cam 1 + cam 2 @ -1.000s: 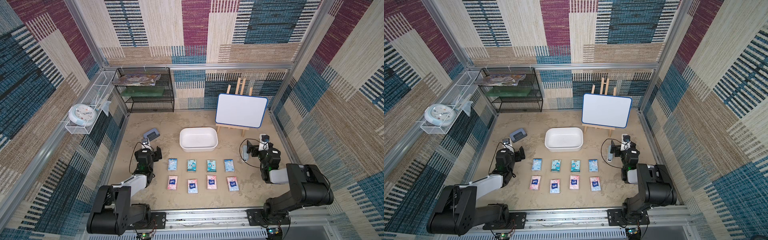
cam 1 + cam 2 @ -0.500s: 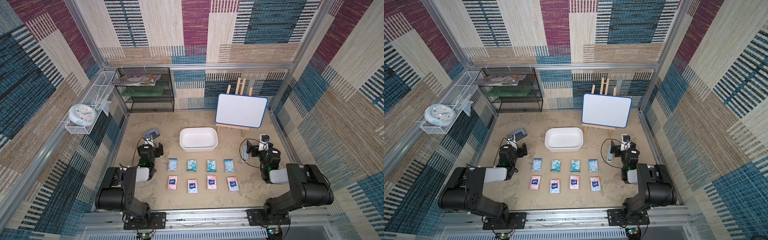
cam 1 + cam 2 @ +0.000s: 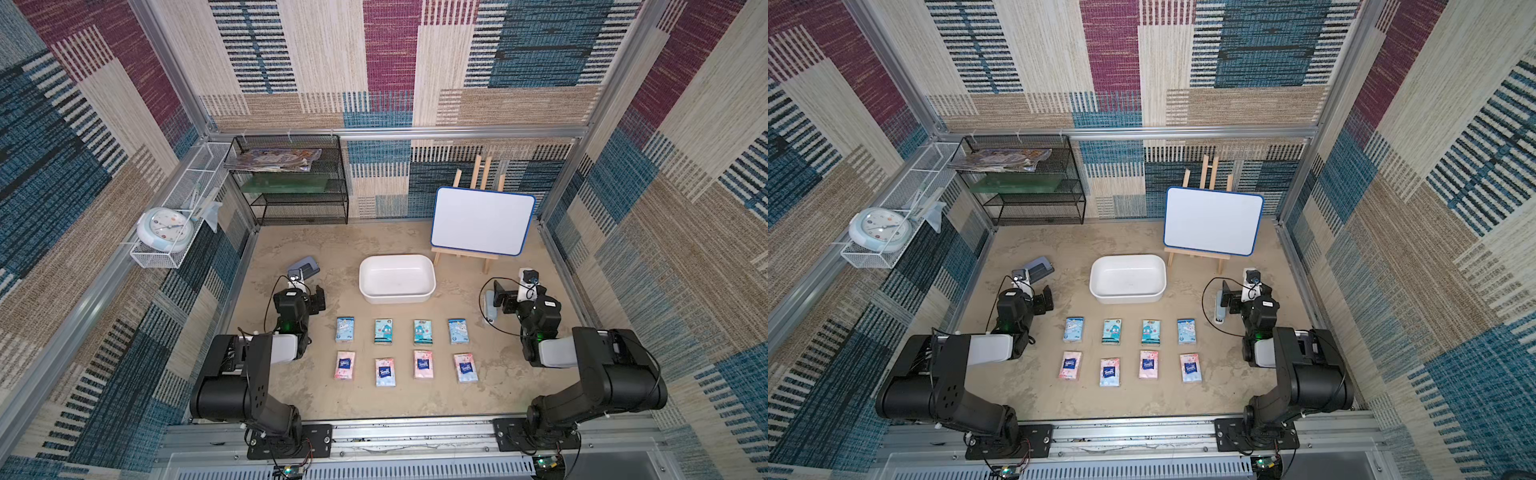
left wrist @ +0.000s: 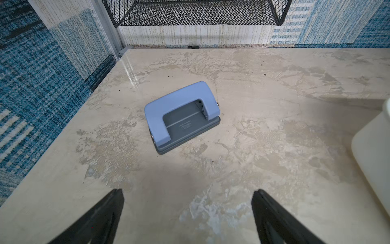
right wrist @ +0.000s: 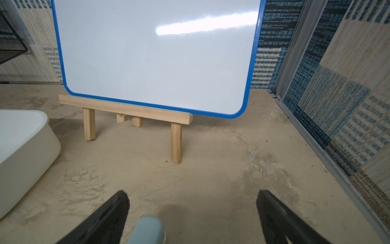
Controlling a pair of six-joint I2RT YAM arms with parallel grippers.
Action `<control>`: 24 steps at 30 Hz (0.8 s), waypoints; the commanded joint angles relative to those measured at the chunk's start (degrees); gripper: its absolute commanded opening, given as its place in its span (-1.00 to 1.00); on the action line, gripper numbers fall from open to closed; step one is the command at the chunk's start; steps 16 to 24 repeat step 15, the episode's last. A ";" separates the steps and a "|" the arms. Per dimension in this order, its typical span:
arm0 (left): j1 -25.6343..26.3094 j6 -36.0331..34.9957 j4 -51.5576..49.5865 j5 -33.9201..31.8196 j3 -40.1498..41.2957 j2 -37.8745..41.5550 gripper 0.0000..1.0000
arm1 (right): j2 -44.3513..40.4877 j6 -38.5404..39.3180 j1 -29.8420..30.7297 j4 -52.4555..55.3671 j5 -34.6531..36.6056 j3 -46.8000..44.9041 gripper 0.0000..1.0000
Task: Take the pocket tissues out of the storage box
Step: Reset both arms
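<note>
The white storage box [image 3: 397,293] [image 3: 1127,296] stands empty at mid-table; its wall also shows in the wrist views [image 4: 371,152] [image 5: 23,143]. The pocket tissues lie outside it in two rows near the front: teal and blue packets [image 3: 383,331] [image 3: 1112,331] behind, pink and pale-blue packets [image 3: 385,372] [image 3: 1110,372] in front. My left gripper [image 3: 302,294] [image 3: 1027,296] [image 4: 188,191] hovers left of the box, open and empty. My right gripper [image 3: 517,293] [image 3: 1241,293] [image 5: 192,191] sits right of the box, open, gripping nothing.
A grey-blue hole punch [image 4: 181,116] [image 3: 305,268] lies just beyond the left gripper. A pale blue stapler-like thing [image 5: 147,230] [image 3: 490,309] lies under the right gripper. A whiteboard on an easel [image 3: 482,220] [image 5: 156,52], a black mesh shelf [image 3: 291,187] and a wire basket [image 3: 156,259] line the back and left.
The left arm has moved its elbow toward the back of the table, its gripper ending slightly further back. The right arm, the box and the packets have not moved.
</note>
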State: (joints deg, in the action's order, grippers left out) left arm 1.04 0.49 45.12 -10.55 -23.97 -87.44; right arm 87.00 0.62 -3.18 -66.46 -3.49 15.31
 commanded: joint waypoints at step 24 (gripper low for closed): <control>-0.38 0.56 -0.39 0.70 -0.31 -0.01 0.99 | -0.51 0.96 -0.01 0.98 -1.08 0.69 0.99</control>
